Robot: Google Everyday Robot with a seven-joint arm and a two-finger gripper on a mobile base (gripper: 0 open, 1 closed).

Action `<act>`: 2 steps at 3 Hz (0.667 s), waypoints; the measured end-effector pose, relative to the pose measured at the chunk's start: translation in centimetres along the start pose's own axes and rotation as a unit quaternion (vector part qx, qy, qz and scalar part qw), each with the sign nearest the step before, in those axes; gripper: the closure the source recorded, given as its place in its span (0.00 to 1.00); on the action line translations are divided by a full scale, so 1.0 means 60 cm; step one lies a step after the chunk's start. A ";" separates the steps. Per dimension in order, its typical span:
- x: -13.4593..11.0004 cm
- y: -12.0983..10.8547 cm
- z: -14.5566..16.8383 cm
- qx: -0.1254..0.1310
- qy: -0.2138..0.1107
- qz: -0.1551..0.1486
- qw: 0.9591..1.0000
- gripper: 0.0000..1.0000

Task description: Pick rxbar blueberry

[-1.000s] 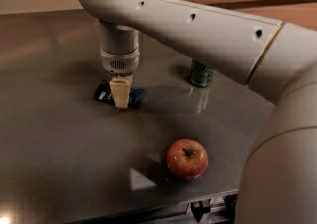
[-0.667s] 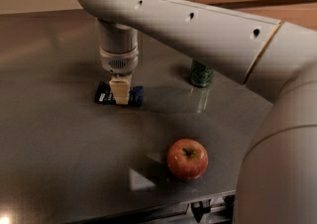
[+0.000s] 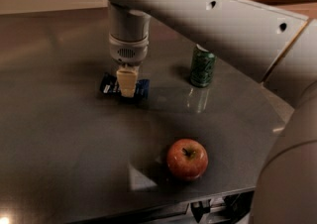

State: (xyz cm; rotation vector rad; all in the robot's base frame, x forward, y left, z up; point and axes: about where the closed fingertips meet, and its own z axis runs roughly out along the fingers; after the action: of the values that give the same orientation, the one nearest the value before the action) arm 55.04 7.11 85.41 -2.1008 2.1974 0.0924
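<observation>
Gripper [image 3: 127, 87] down on the bar [image 3: 143, 88]
It stands upright across the flat bar's middle, likely so the lift stays balanced; whether it grips the bar cannot be told.

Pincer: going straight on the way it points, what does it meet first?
The rxbar blueberry: the pincer points straight down over the bar's middle. Depth is unclear; it may already touch the wrapper. Under that, only the table.
</observation>
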 end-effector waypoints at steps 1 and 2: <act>0.002 0.003 -0.046 0.001 -0.020 -0.011 1.000 1.00; -0.007 0.009 -0.096 0.003 -0.044 -0.034 0.998 1.00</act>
State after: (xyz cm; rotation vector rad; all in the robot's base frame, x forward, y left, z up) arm 54.34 6.87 91.15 -2.1238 2.0720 0.1700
